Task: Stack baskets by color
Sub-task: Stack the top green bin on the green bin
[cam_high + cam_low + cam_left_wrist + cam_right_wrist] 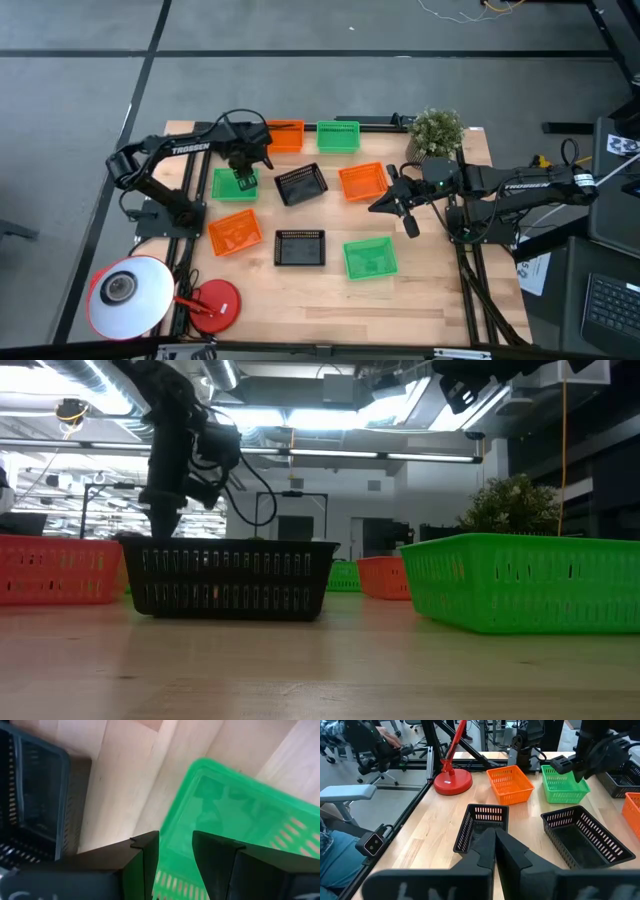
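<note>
Several baskets sit on the wooden table, bottoms down: orange (285,135) and green (338,135) at the far edge, black (301,184) and orange (362,181) in the middle, and orange (235,233), black (299,247) and green (369,257) nearer. My left gripper (245,177) points down, open, over the right part of another green basket (226,188). In the left wrist view its fingers (145,860) stand on either side of that basket's side wall (172,827); I see no touch. My right gripper (376,206) hovers shut at the right, holding nothing.
A potted plant (437,130) stands at the far right corner. A red lamp base (215,303) and its white shade (128,295) sit at the near left. Bare wood lies along the near edge (330,300). The black basket (30,805) sits close beside my left gripper.
</note>
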